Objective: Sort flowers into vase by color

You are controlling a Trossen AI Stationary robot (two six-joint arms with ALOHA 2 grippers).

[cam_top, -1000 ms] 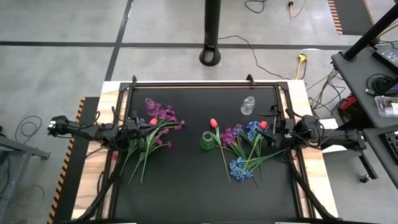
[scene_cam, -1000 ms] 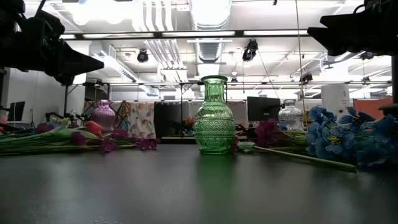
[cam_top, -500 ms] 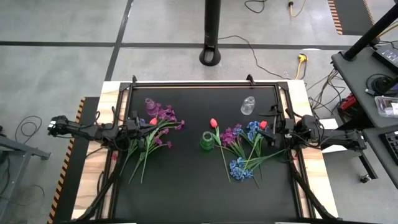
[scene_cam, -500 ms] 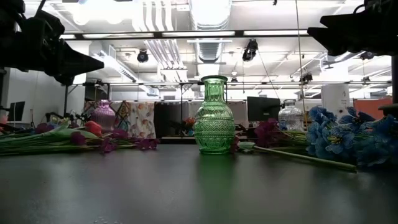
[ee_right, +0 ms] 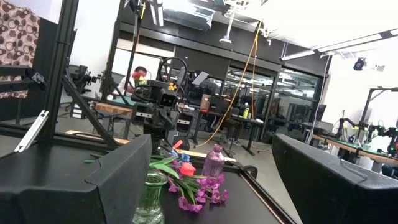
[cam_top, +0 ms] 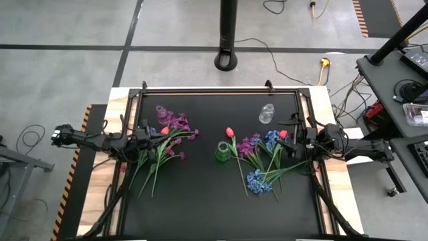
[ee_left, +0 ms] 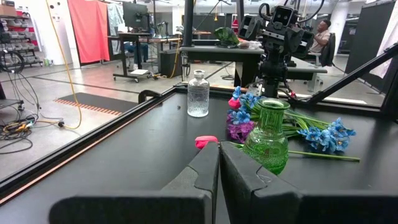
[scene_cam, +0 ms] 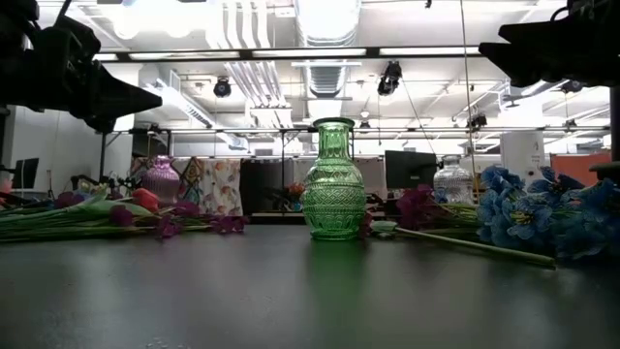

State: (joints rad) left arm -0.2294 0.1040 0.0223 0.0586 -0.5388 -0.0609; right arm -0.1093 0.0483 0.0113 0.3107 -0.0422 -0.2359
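Observation:
The green vase [cam_top: 222,152] stands upright mid-table, the clear vase [cam_top: 267,114] toward the far right, and the purple vase [cam_top: 161,112] toward the far left. Purple sprays [cam_top: 176,124] and a red tulip [cam_top: 164,130] lie on their sides at the left, stems [cam_top: 150,173] pointing near. At the right lie a red tulip [cam_top: 229,132], purple sprays [cam_top: 249,144] and blue blooms [cam_top: 258,182]. My left gripper [cam_top: 152,136] hovers shut over the left pile. My right gripper [cam_top: 289,144] hovers open over the right pile. Both are raised above the table.
A raised black frame [cam_top: 221,90] edges the dark tabletop. The nearest strip of the table [cam_top: 200,207] holds no objects. The low view shows the green vase [scene_cam: 334,184] in the centre, with flower piles [scene_cam: 87,215] and blue blooms [scene_cam: 542,218] on either side.

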